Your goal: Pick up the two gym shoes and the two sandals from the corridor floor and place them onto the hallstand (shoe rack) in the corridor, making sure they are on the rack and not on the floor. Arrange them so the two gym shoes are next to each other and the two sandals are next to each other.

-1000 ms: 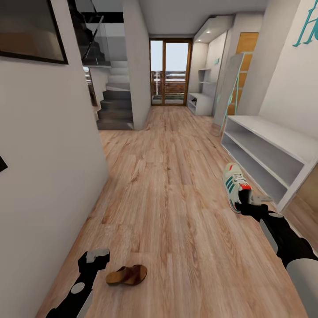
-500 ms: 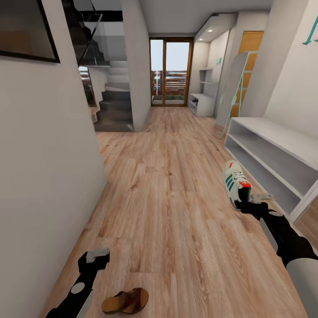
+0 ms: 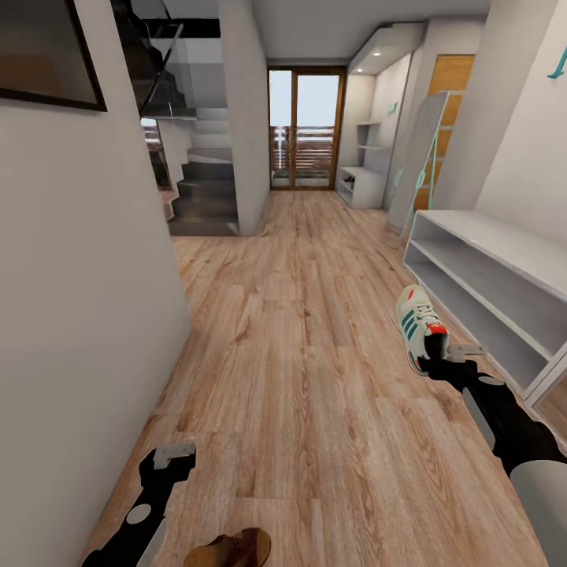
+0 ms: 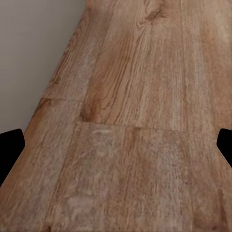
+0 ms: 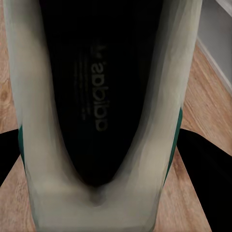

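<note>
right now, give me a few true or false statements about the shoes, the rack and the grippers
1. The right gripper is shut on the gym shoe. True.
2. The gym shoe already sits on the hallstand. False: it is at the gripper, beside the rack and short of its shelves.
3. A sandal lies on the corridor floor. True.
4. The left gripper holds the sandal. False: it is open over bare floor.
5. The hallstand's shelves are full of shoes. False: the visible ones are bare.

White gym shoe (image 3: 418, 324) beside hallstand (image 3: 504, 276)
</note>
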You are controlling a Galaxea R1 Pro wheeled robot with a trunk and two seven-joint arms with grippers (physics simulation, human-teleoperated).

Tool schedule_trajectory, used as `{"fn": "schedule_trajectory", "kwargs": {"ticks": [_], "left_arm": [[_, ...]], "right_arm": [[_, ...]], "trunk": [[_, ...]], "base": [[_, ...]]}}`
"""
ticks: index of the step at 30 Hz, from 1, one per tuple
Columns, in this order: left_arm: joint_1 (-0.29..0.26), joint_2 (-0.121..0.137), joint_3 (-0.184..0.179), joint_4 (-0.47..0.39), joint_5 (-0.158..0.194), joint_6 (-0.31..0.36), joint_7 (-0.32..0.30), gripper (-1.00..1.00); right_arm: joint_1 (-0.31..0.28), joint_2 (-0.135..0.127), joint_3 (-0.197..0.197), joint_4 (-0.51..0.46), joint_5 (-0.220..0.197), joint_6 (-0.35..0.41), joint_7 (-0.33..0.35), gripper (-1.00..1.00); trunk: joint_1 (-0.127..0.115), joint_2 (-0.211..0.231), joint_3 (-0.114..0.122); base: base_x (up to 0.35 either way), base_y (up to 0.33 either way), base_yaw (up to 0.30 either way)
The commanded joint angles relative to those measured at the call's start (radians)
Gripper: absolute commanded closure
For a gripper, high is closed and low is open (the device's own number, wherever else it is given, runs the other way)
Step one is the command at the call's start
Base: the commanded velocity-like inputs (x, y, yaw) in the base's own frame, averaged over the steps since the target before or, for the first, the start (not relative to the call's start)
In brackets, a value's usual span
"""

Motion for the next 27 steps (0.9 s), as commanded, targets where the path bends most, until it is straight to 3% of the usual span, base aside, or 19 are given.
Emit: {"fn": "schedule_trajectory", "kwargs": {"ticks": [1, 10, 13, 15, 16, 17, 18, 19, 21, 23, 24, 26, 27], "left_arm": [[0.000, 0.000, -0.001, 0.001, 0.001, -0.003, 0.003, -1.00], [0.000, 0.002, -0.005, -0.004, -0.005, -0.003, -0.001, -1.00], [-0.001, 0.011, -0.023, -0.007, -0.054, 0.001, -0.046, -1.00], [-0.002, 0.033, -0.031, -0.009, -0.097, 0.003, -0.122, -1.00], [-0.003, 0.063, -0.036, -0.011, -0.140, 0.005, -0.233, -1.00], [-0.003, 0.073, -0.036, -0.011, -0.153, 0.006, -0.276, -1.00], [-0.006, 0.096, -0.037, -0.010, -0.176, 0.008, -0.368, -1.00], [-0.011, 0.130, -0.035, -0.008, -0.200, 0.013, -0.509, -1.00], [-0.014, 0.152, -0.034, -0.009, -0.210, 0.022, -0.598, -1.00], [-0.028, 0.193, -0.033, -0.011, -0.222, 0.065, -0.747, -1.00], [-0.123, 0.235, -0.039, -0.009, -0.236, 0.214, -0.972, -1.00], [-0.146, 0.244, -0.039, -0.009, -0.260, 0.235, -1.024, -1.00], [-0.165, 0.249, -0.039, -0.008, -0.296, 0.248, -1.058, -1.00]], "right_arm": [[0.000, 0.000, -0.002, -0.001, -0.010, 0.006, 0.002, 1.00], [0.000, 0.000, -0.002, -0.001, -0.010, 0.006, 0.002, 1.00], [0.000, 0.000, -0.001, -0.001, -0.010, 0.006, 0.003, 1.00], [0.000, 0.000, -0.001, 0.000, -0.010, 0.007, 0.003, 1.00], [0.000, 0.000, -0.001, 0.000, -0.010, 0.007, 0.004, 1.00], [0.000, 0.000, -0.001, 0.000, -0.010, 0.007, 0.004, 1.00], [0.000, 0.000, -0.001, 0.000, -0.009, 0.007, 0.004, 1.00], [0.000, 0.000, -0.001, -0.001, -0.009, 0.007, 0.004, 1.00], [0.000, 0.000, 0.000, -0.001, -0.009, 0.007, 0.005, 1.00], [0.000, 0.000, 0.000, -0.001, -0.010, 0.007, 0.005, 1.00], [0.000, 0.000, 0.000, -0.001, -0.010, 0.007, 0.005, 1.00], [0.000, 0.000, 0.000, 0.000, -0.010, 0.007, 0.005, 1.00], [0.000, 0.000, 0.000, 0.000, -0.010, 0.007, 0.005, 1.00]], "trunk": [[0.000, 0.000, -0.001], [0.000, 0.000, -0.001], [0.000, 0.000, -0.001], [0.000, 0.000, -0.001], [0.000, 0.000, -0.001], [0.000, 0.000, -0.001], [0.000, 0.000, -0.001], [0.000, 0.000, -0.001], [0.000, 0.000, -0.001], [0.000, 0.000, -0.001], [0.000, 0.000, -0.001], [0.000, 0.000, -0.001], [0.000, 0.000, -0.001]], "base": [[0.002, 0.001, 0.000], [-0.143, 0.034, 0.000], [-0.057, 0.014, 0.000], [-0.023, 0.006, 0.000], [-0.011, 0.003, 0.000], [-0.009, 0.002, 0.000], [-0.005, 0.001, 0.000], [-0.003, 0.001, 0.000], [-0.002, 0.000, 0.000], [-0.001, 0.000, 0.000], [0.000, 0.000, 0.000], [0.000, 0.000, 0.000], [0.000, 0.000, 0.000]]}}
